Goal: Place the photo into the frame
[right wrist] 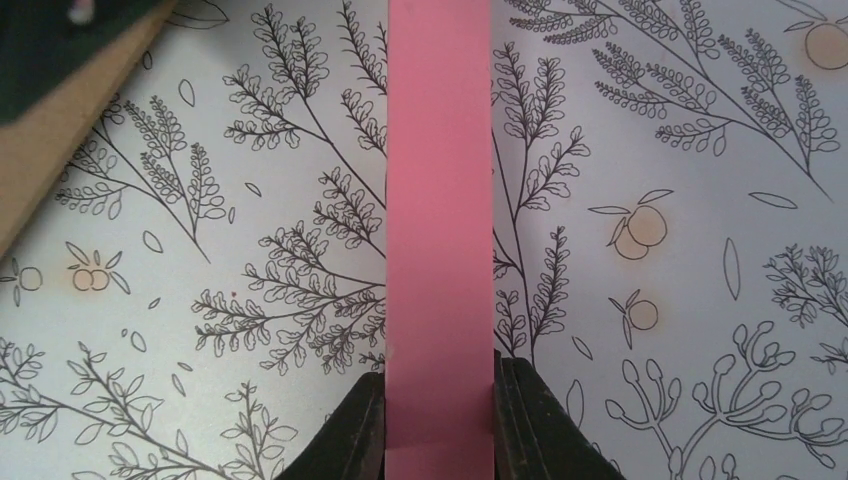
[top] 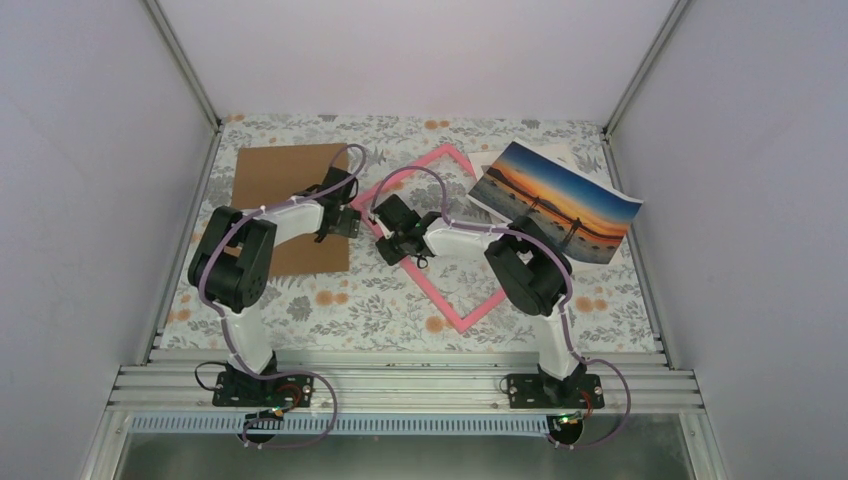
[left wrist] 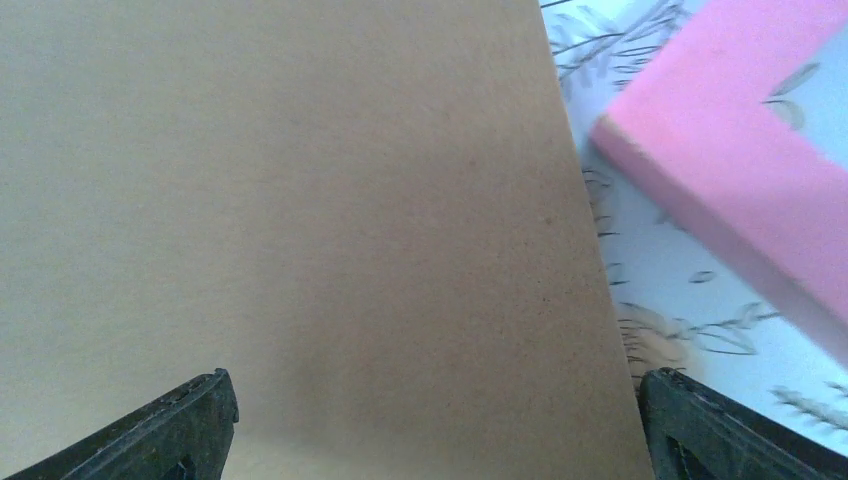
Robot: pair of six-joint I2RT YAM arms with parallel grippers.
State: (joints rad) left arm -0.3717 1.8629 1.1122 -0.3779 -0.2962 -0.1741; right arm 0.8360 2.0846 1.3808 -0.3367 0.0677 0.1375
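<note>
The pink frame (top: 440, 298) lies turned like a diamond on the flowered tabletop, mid-table. My right gripper (top: 392, 245) is shut on its left bar. In the right wrist view that bar (right wrist: 440, 180) runs straight up between the two black fingers (right wrist: 355, 420), which press both its edges at the gripper (right wrist: 440, 375). The photo (top: 555, 200), an orange sunset over water, rests at the back right, apart from the frame. My left gripper (top: 345, 222) hangs open over the right edge of the brown cardboard (left wrist: 300, 200), its jaws (left wrist: 437, 385) wide apart with nothing held.
The brown cardboard sheet (top: 280, 175) covers the back left. A white mat board (top: 560, 152) peeks out beneath the photo. In the left wrist view a corner of the frame (left wrist: 730, 150) lies just right of the cardboard. Grey walls enclose three sides.
</note>
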